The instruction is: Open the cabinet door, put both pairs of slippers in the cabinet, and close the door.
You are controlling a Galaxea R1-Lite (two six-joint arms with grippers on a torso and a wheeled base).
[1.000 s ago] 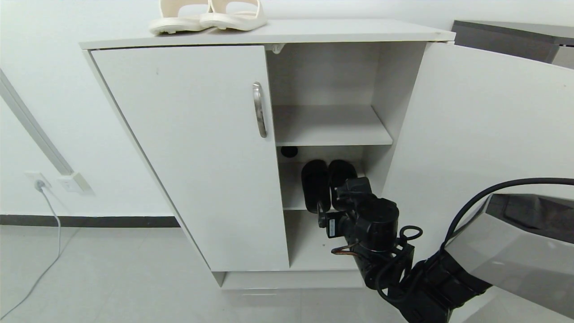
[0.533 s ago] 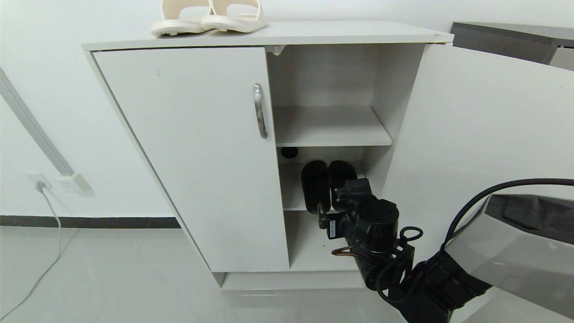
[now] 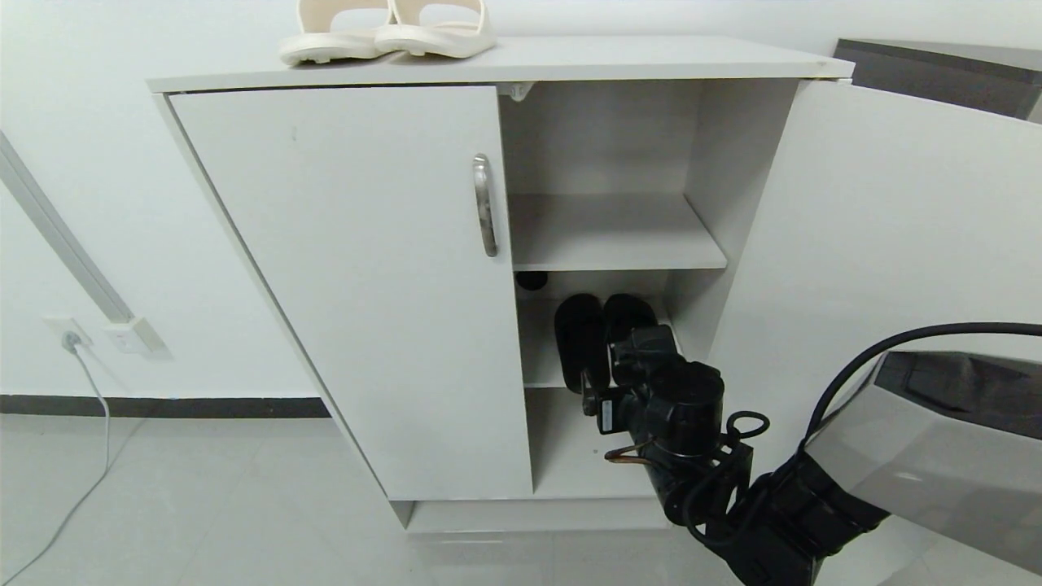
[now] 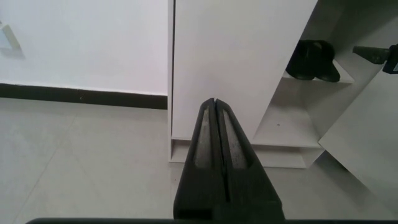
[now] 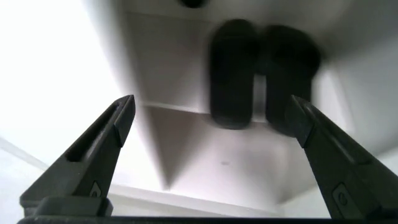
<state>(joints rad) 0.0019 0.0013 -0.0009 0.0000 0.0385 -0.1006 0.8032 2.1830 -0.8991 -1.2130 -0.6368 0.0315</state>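
Fingers (image 5: 99,149) of the right gripper (image 5: 211,107) are spread wide and hold nothing. They hang just in front of the pair of black rubber slippers (image 3: 582,338), which lies on the middle shelf (image 3: 537,350) of the white wooden cabinet (image 3: 342,268).

Over the last second the whole head view has slid a little. That means the camera has moved, not the things. The black pair has kept its place on the shelf. The right gripper has stayed open and close to it. I think this means the first pair is put away and let go.

The left gripper (image 4: 214,124) is held low, out in front of the cabinet and well apart from it. Its fingers are pressed together with nothing between them.

The black slippers lie flat, side by side and touching, near the front edge of the shelf. The pair of cream slide slippers (image 3: 387,32) sits on the cabinet top, above the shut left door (image 3: 350,244). The right door (image 3: 879,244) stands wide open. The cream pair still has to go in, and then the door must be shut.
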